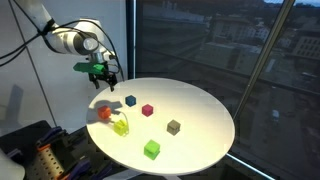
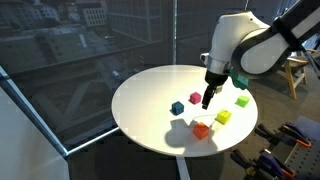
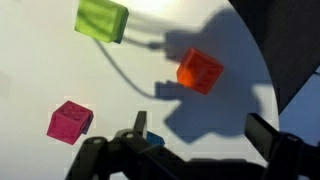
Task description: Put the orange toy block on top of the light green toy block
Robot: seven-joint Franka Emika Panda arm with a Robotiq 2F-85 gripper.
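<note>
The orange toy block sits on the round white table, next to the light green toy block. Both also show in an exterior view, the orange block and the light green block. In the wrist view the orange block lies beyond the fingertips and the light green block is at the upper left. My gripper hangs above the table, open and empty.
A blue cube, a magenta cube, an olive cube and a bright green cube lie on the table. The blue cube shows partly behind one finger. Windows stand behind the table.
</note>
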